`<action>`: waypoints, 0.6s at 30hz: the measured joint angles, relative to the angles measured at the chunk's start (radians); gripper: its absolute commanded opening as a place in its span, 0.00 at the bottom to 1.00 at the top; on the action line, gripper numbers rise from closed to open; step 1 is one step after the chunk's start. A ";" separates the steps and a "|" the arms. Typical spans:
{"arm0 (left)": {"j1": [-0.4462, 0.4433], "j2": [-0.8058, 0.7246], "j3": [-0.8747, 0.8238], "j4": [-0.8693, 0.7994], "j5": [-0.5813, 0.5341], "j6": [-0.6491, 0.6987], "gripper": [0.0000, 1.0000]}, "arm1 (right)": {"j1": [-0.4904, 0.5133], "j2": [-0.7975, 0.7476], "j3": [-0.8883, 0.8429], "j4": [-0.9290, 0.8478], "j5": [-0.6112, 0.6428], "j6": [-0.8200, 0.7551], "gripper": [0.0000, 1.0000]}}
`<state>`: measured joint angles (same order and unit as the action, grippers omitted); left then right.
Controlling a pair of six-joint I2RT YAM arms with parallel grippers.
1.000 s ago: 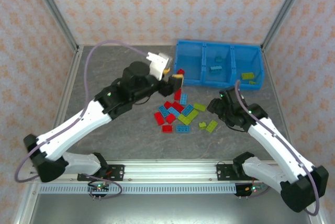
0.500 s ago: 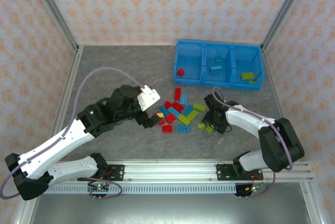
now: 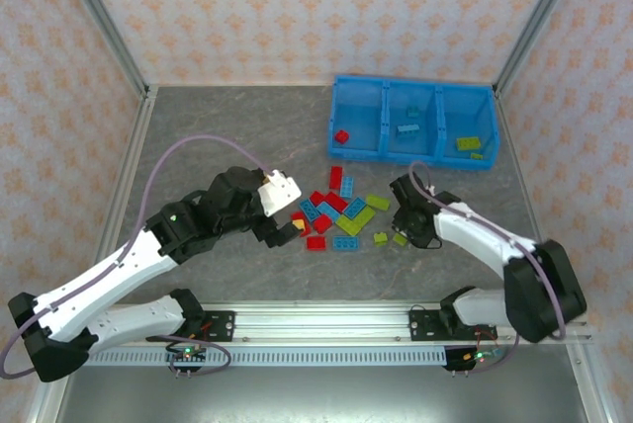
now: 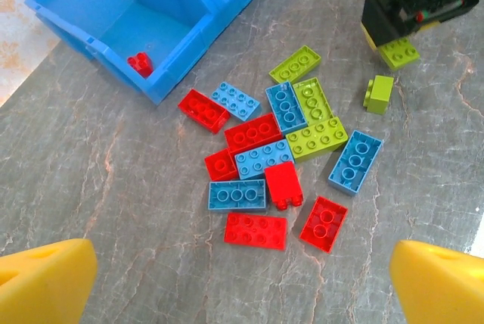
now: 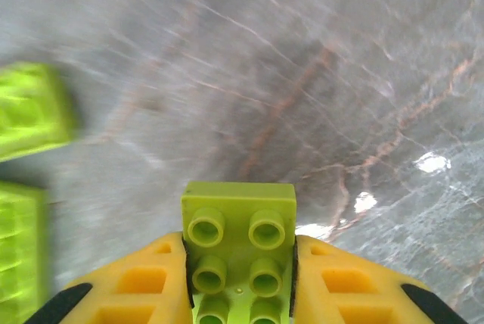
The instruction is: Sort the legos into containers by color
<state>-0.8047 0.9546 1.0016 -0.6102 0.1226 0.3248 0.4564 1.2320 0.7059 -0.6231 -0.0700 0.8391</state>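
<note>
Legos (image 3: 331, 211) sit piled on the counter (image 3: 227, 136) under my wide-open left claw (image 4: 242, 282); my right claw (image 5: 240, 278) pinches a green one (image 5: 239, 252), long axis running back into it, bin (image 3: 415, 159) beyond, right arm nearer.

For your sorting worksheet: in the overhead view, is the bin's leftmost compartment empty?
Not empty: one red lego lies on the floor of the leftmost compartment.

A robot test booth — aluminium frame (image 3: 104, 20), patterned walls (image 3: 316, 8), grey tabletop (image 3: 227, 126).
</note>
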 measured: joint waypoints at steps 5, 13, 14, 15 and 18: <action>0.015 -0.035 -0.021 0.037 0.000 0.000 1.00 | 0.022 -0.102 0.167 0.112 -0.020 -0.116 0.30; 0.053 -0.038 -0.036 0.058 -0.001 -0.001 1.00 | 0.036 0.243 0.591 0.234 0.012 -0.383 0.26; 0.053 -0.038 -0.037 0.058 -0.002 -0.001 1.00 | 0.036 0.282 0.616 0.243 0.022 -0.404 0.26; 0.053 -0.039 -0.040 0.060 -0.002 -0.001 1.00 | 0.035 0.310 0.629 0.243 0.038 -0.418 0.25; 0.053 -0.051 -0.051 0.061 -0.004 -0.001 1.00 | 0.020 0.369 0.669 0.202 0.125 -0.436 0.24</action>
<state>-0.7517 0.9035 0.9508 -0.5491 0.1184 0.3237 0.4763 1.6009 1.3746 -0.4210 0.0551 0.4034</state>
